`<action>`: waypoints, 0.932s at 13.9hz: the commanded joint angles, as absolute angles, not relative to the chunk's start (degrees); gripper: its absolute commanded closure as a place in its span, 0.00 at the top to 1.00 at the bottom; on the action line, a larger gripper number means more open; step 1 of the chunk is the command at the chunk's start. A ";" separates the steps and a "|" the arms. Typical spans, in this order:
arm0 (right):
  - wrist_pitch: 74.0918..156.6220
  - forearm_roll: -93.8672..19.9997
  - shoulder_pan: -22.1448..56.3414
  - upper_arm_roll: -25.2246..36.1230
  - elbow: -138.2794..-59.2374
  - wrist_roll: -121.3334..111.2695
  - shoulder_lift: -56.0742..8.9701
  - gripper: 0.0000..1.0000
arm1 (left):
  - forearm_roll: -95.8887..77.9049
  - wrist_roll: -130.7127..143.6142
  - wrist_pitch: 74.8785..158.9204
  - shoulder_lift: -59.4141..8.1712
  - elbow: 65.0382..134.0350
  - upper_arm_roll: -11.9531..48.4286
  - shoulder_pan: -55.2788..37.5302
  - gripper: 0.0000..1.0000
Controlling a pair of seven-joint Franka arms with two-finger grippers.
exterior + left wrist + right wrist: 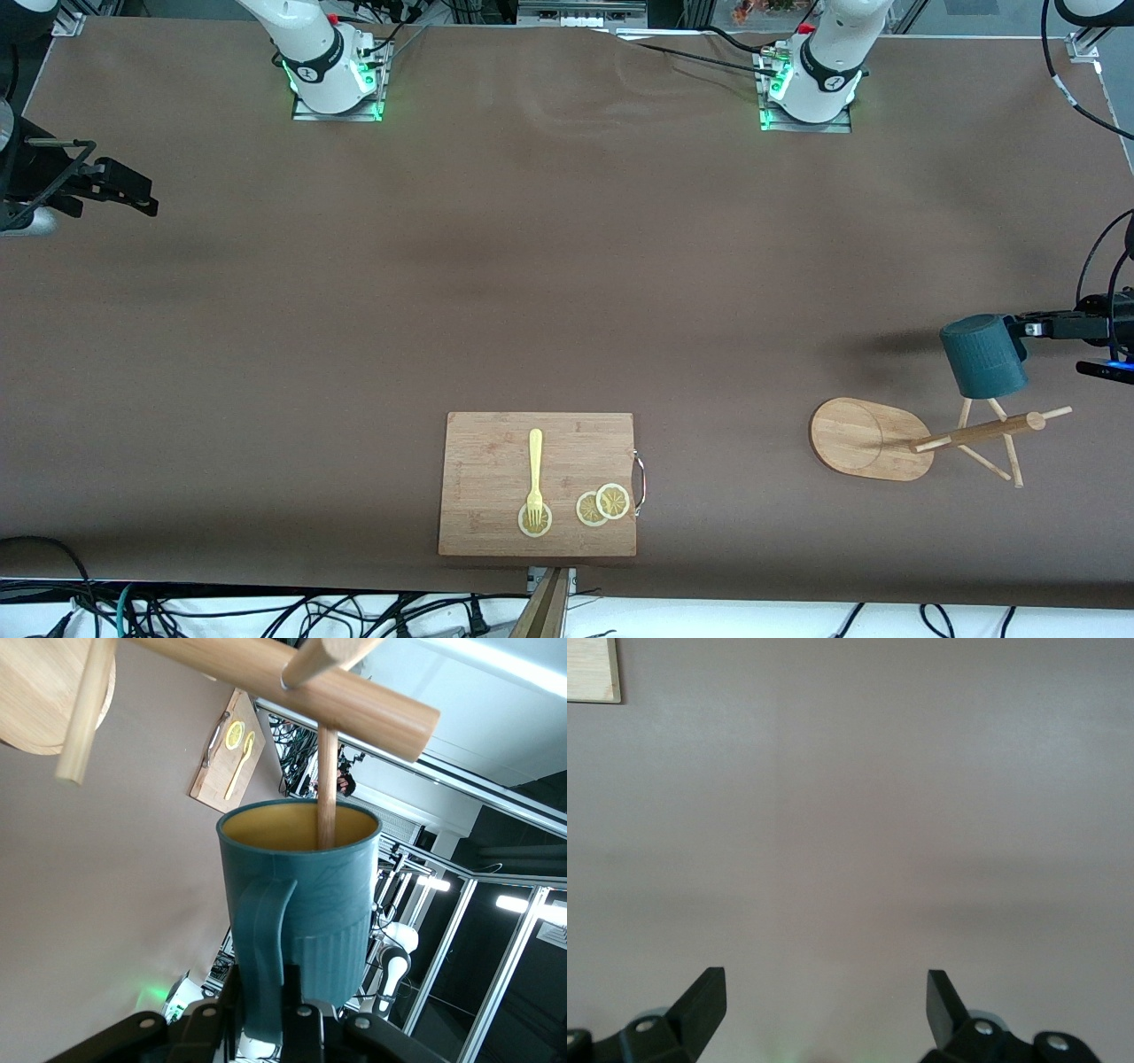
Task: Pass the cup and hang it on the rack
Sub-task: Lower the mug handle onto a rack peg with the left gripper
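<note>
left end effector (266,1014) clenched the cup (983,357) by its handle over the rack (873,439), a peg inside; lowering gently looked wise. right end effector (826,1001) waited, released.

No text, label, brand, number or sign can be read anywhere in these views. The black bands on the two arm bases carry small white marks, too small to make out.
</note>
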State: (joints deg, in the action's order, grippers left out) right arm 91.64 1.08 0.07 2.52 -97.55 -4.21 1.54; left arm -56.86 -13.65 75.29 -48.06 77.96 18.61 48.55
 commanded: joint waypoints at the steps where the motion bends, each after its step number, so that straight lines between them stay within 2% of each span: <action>1: 90.70 0.88 -0.26 2.11 -96.86 -3.43 1.67 1.00 | -55.37 -12.66 74.97 -50.01 74.36 18.11 47.47 0.00; 13: 90.53 0.88 -0.35 2.11 -96.86 -3.43 1.67 1.00 | -55.55 -16.87 78.49 -51.50 71.37 15.39 43.07 0.00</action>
